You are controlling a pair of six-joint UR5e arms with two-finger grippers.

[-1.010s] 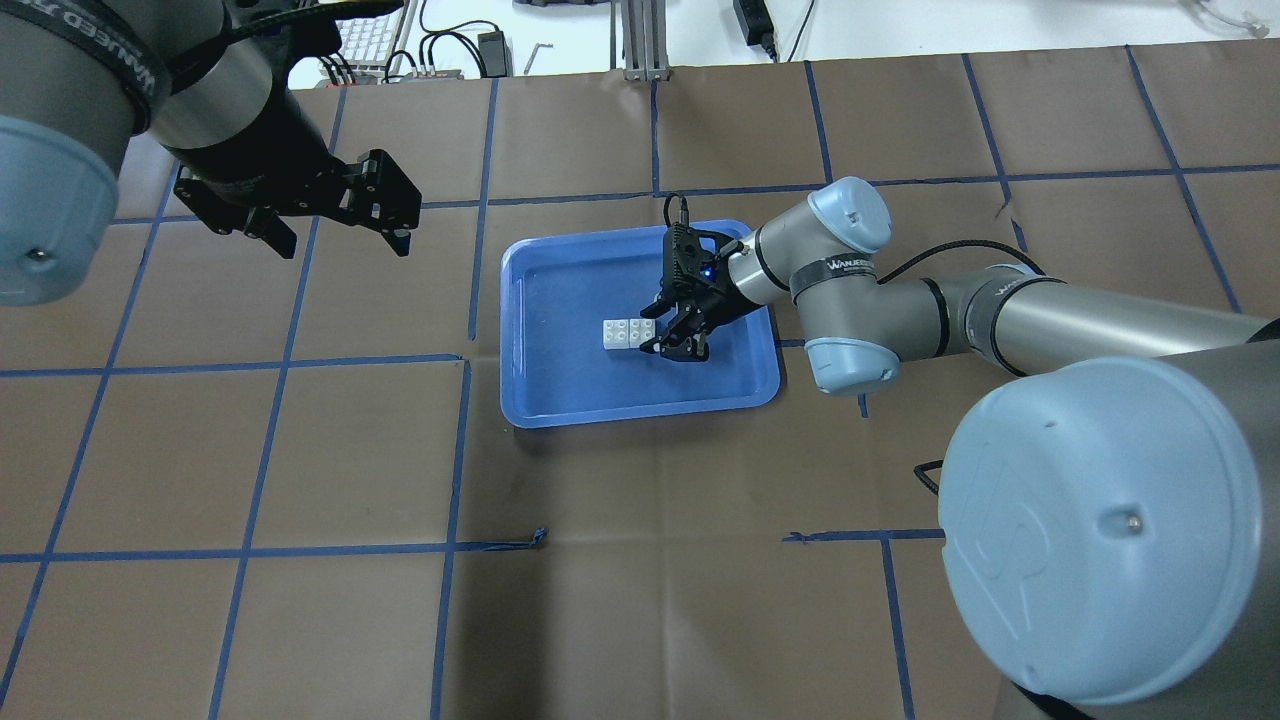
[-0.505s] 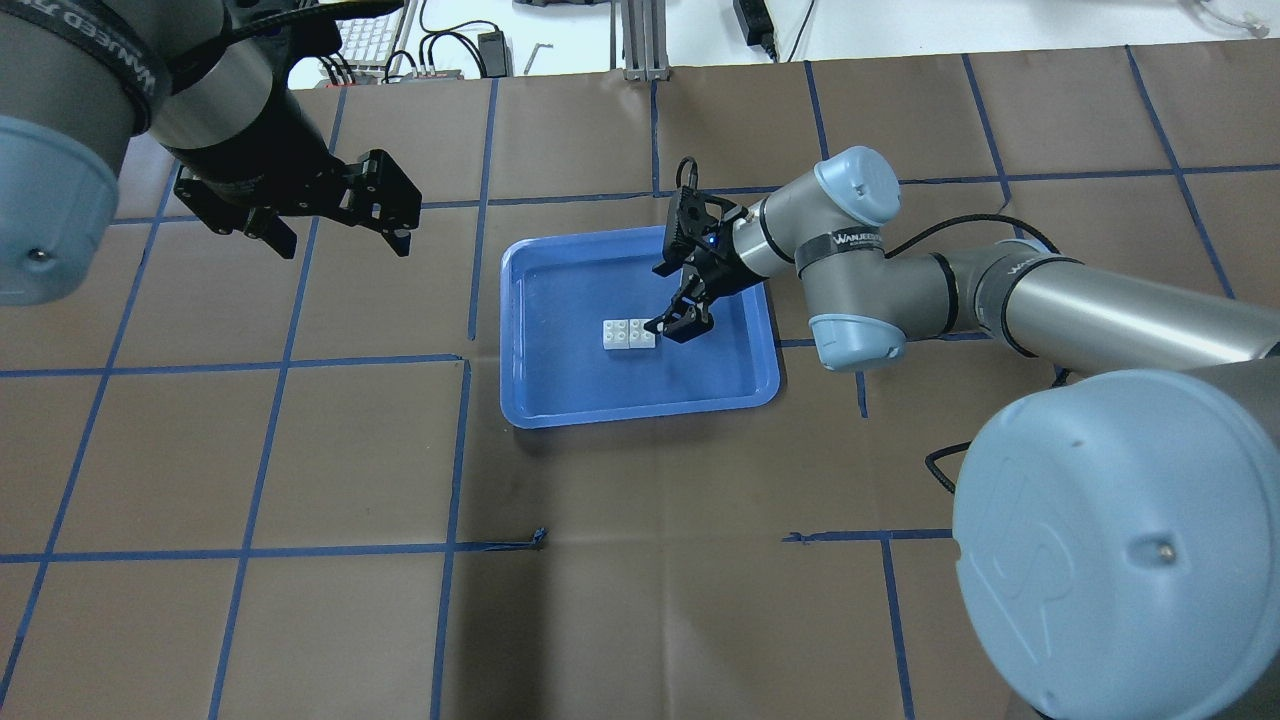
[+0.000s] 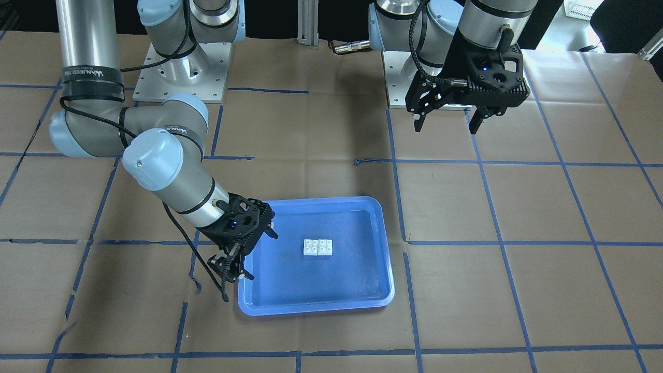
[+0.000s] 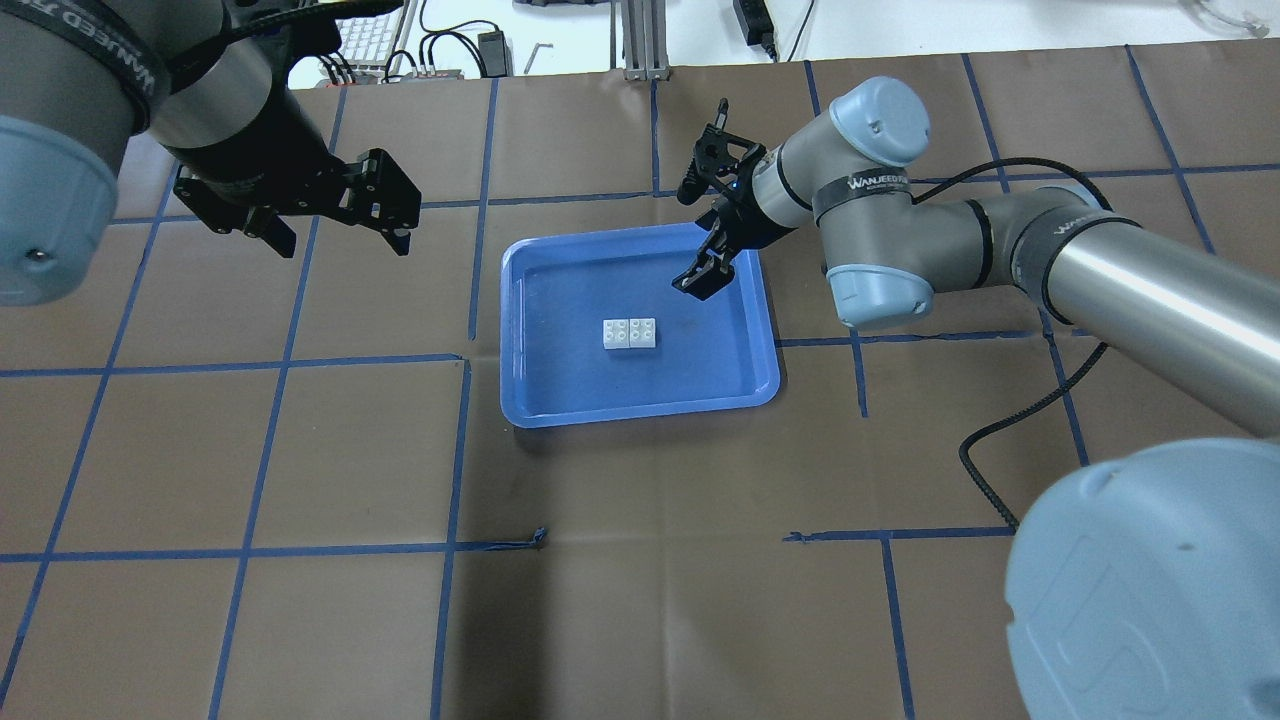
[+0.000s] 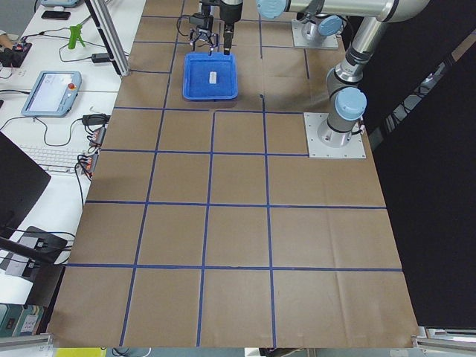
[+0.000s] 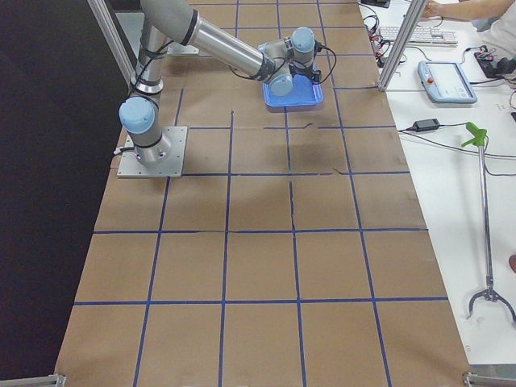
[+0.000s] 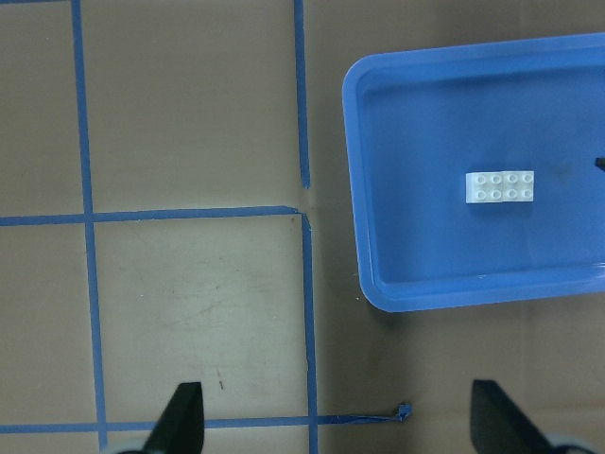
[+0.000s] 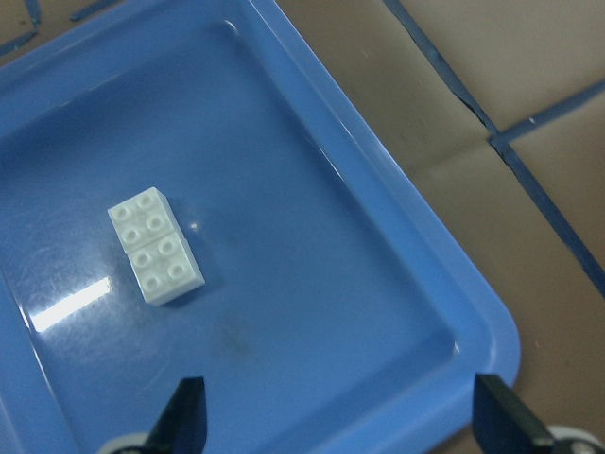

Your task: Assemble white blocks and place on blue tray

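Observation:
Two white blocks (image 4: 629, 334) lie joined side by side, studs up, on the floor of the blue tray (image 4: 640, 416). They also show in the front view (image 3: 318, 247), the left wrist view (image 7: 500, 187) and the right wrist view (image 8: 155, 244). My right gripper (image 4: 702, 272) is open and empty. It hangs over the tray's far right part, apart from the blocks. My left gripper (image 4: 340, 238) is open and empty, held high over the table to the left of the tray.
The table is brown paper with a blue tape grid. The tray (image 3: 311, 310) sits near the table's middle. Cables, a keyboard and a pendant lie beyond the far table edge. The right arm's black cable (image 4: 1000, 470) trails over the table.
My right gripper has drawn back from the joined blocks, up and toward the tray's far right corner. The blocks stay put on the tray. The left arm has not moved.

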